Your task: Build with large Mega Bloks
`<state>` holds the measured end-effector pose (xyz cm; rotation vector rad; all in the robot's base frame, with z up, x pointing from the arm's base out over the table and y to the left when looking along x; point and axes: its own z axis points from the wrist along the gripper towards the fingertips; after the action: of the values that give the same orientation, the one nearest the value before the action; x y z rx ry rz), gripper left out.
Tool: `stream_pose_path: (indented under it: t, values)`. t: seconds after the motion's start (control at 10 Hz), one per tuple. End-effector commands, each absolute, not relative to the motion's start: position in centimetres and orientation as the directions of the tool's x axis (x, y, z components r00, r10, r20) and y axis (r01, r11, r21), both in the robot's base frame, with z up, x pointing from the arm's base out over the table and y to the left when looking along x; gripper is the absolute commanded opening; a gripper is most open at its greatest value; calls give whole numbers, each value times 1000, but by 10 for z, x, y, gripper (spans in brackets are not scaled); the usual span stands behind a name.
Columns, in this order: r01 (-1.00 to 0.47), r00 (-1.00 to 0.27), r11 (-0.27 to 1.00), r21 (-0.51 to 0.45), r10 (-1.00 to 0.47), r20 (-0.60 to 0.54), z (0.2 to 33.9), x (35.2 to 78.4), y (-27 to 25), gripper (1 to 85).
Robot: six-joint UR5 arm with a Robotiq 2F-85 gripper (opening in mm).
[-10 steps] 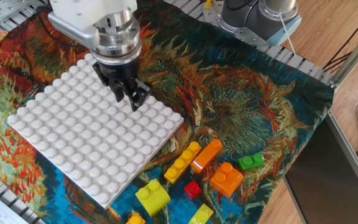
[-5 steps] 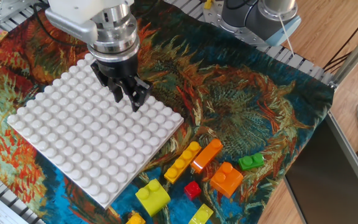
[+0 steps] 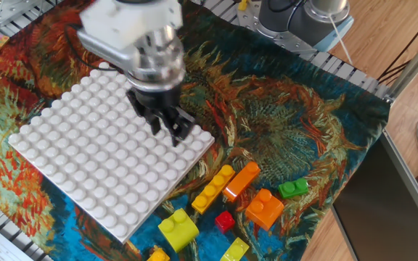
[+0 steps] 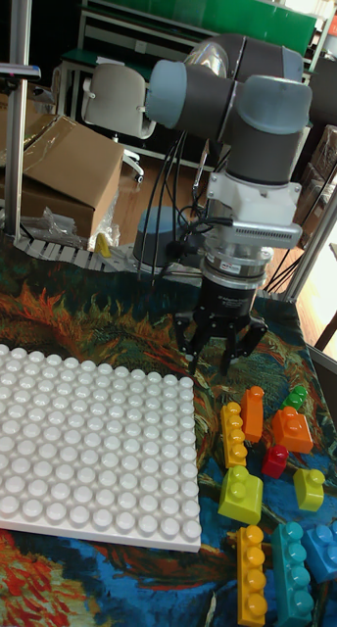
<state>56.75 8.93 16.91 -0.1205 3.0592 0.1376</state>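
Hovering over the baseplate (image 3: 85, 156) edge, the empty pincer (image 4: 223, 353) gapes, Mega Bloks (image 3: 227, 199) lying nearby.

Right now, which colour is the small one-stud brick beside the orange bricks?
Red, clearest in the fixed view.

Arm (image 3: 133, 32) motion-blurred in fixed view; bottom-edge yellow bricks (image 3: 234, 251) cut off.

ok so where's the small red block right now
In the fixed view the small red block lies on the cloth near the bottom edge, off the white baseplate, between the lime-yellow block and the orange block.
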Motion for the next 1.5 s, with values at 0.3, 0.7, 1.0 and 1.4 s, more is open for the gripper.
stream_pose_path:
  t: [0.3, 0.7, 1.0, 1.4]
  values:
    - [-70, -997, 991, 115, -66, -42, 156, 567, 134, 490]
    - [-32, -998, 992, 125, -25, -52, 139, 588, 172, 483]
    - [-76, -995, 992, 102, -70, -65, 138, 591, 167, 507]
    - [-15, -995, 991, 133, -3, -96, 110, 635, 203, 510]
